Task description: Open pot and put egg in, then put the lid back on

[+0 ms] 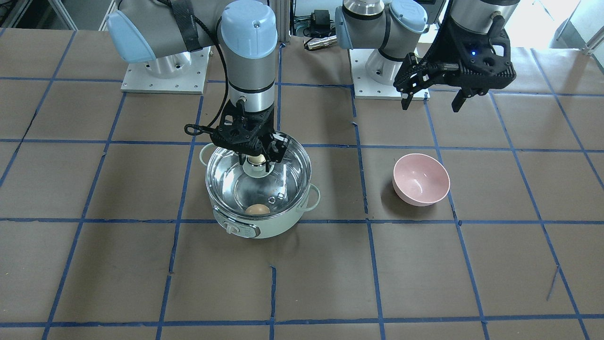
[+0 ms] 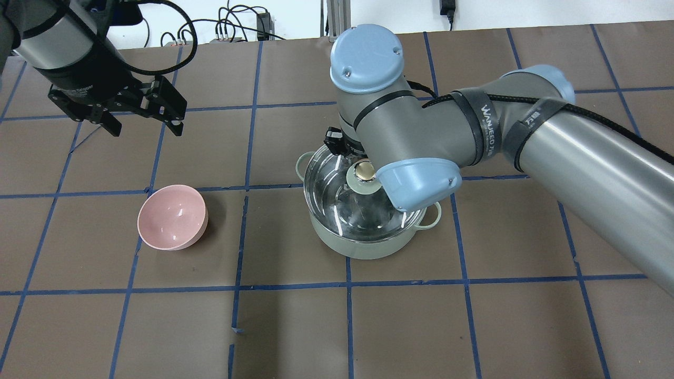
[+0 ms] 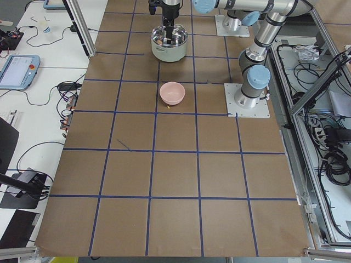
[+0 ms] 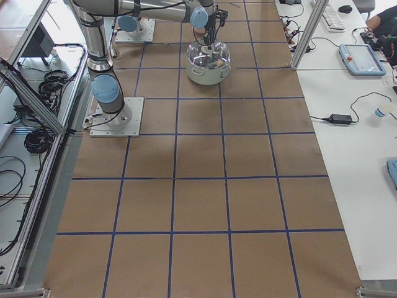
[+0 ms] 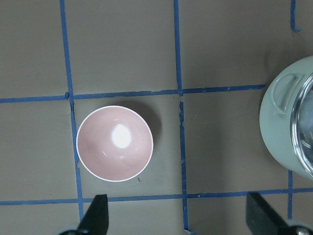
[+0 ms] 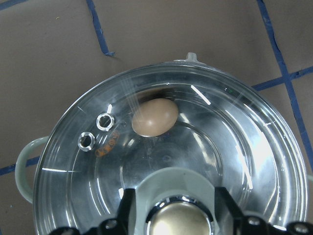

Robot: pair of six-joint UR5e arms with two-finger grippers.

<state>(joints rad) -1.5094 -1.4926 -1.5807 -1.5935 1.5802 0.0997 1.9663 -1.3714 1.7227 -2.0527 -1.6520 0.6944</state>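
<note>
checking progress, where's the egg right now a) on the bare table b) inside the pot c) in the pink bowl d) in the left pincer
b, the egg lies on the steel floor of the pot, visible through the glass lid, and the pink bowl is empty.

Over the pot [image 1: 264,231] mouth, lid [image 1: 288,170] and right claw [image 1: 257,163]; wide gap between pot and pink bowl [image 1: 420,179].

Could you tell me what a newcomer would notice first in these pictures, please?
The right end effector is letting go of the glass lid's handle over the green pot, with the egg lying inside on the steel floor. Off to the side, an empty pink bowl sits on the table, and the left end effector hangs open in the air near it.
</note>
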